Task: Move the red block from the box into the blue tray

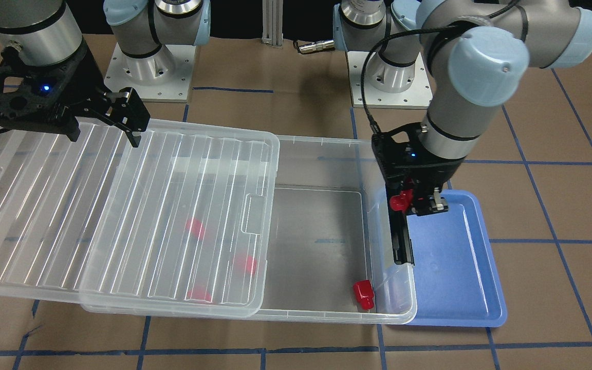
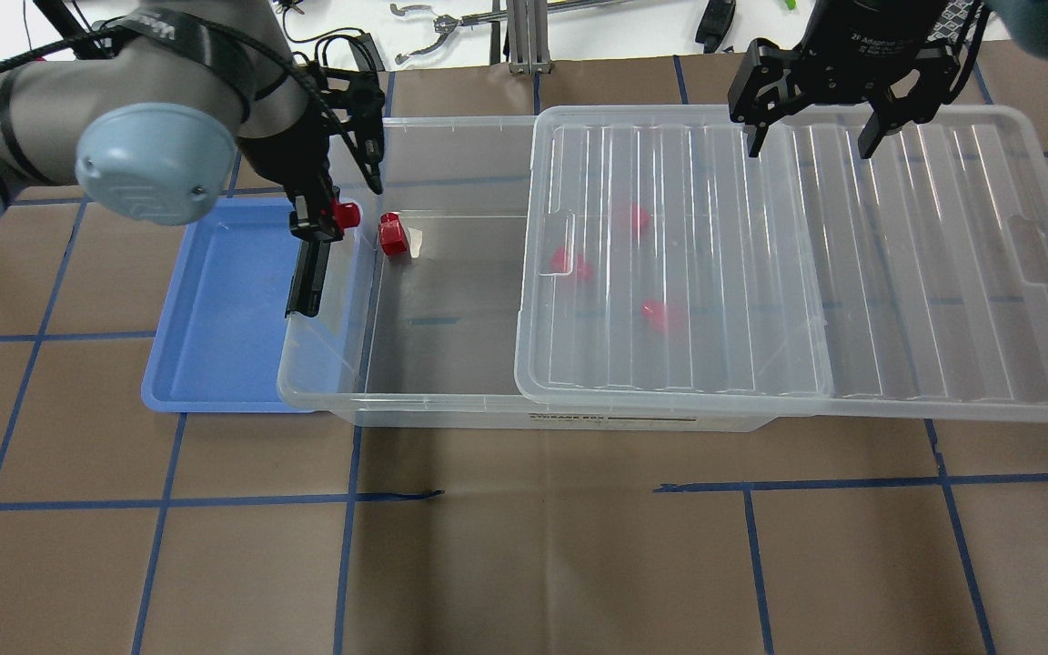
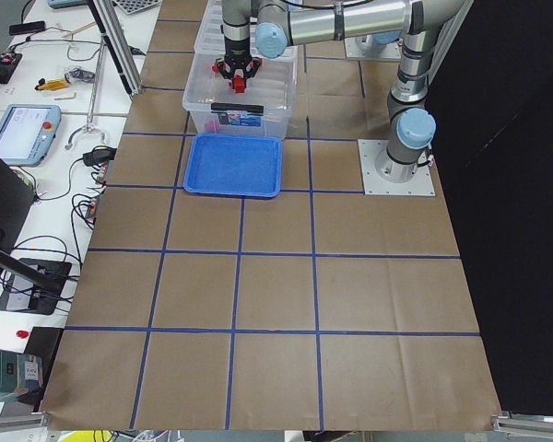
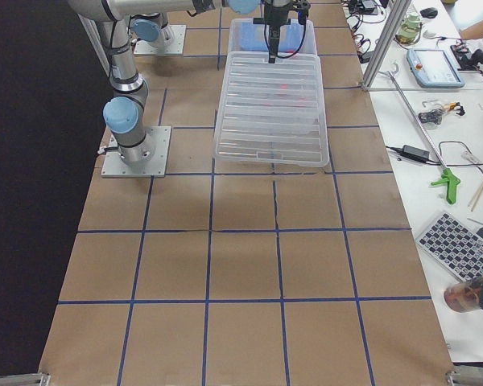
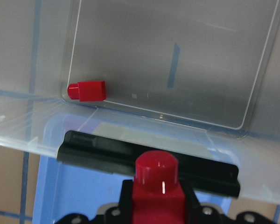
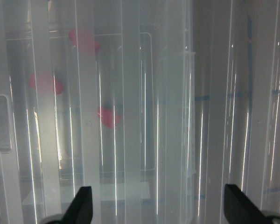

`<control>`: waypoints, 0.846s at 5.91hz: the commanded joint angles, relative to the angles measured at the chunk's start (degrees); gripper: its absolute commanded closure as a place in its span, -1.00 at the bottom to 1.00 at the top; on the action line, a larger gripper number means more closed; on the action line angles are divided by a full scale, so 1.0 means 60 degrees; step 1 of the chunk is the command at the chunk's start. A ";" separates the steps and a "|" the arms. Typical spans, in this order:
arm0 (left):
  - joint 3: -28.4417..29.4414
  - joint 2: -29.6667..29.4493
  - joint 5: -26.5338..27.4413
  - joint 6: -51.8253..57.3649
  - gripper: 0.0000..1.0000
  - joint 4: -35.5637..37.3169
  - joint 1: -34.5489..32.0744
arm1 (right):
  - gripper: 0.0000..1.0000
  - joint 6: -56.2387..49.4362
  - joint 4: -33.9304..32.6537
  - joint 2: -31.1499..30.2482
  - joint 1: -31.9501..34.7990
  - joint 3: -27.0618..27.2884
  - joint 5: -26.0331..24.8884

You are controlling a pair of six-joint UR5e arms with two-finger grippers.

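My left gripper [image 2: 328, 218] is shut on a red block [image 2: 343, 215] and holds it above the box's latch end, at the blue tray's [image 2: 215, 300] edge. In the left wrist view the held block [image 5: 156, 179] hangs over the black latch bar [image 5: 107, 151] and the tray [image 5: 79, 191]. The clear box [image 2: 451, 405] holds a loose red block [image 2: 392, 235] in its uncovered corner. Three more [image 2: 569, 264] show blurred under the ribbed lid [image 2: 760, 273]. My right gripper [image 2: 811, 136] is open, spread over the lid's far edge.
The lid is slid sideways, half off the box, and overhangs the table toward my right. The blue tray [image 1: 455, 267] is tucked partly under the box's latch end. The arm bases [image 1: 149, 67] stand behind the box.
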 commanded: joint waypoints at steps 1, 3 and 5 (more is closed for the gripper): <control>-0.0050 -0.0085 0.0024 0.1611 0.92 -0.0018 0.1319 | -1.00 -0.0116 -0.0026 0.0009 -0.0126 0.0026 -0.0050; -0.0443 -0.0305 -0.0048 0.3240 0.95 0.0388 0.2011 | -1.00 -0.0712 0.0003 -0.0034 -0.0839 0.0055 -0.0152; -0.1320 -0.0961 -0.0048 0.4356 0.95 0.1908 0.2057 | -1.00 -0.2095 0.0004 0.0009 -0.2507 0.0070 -0.0416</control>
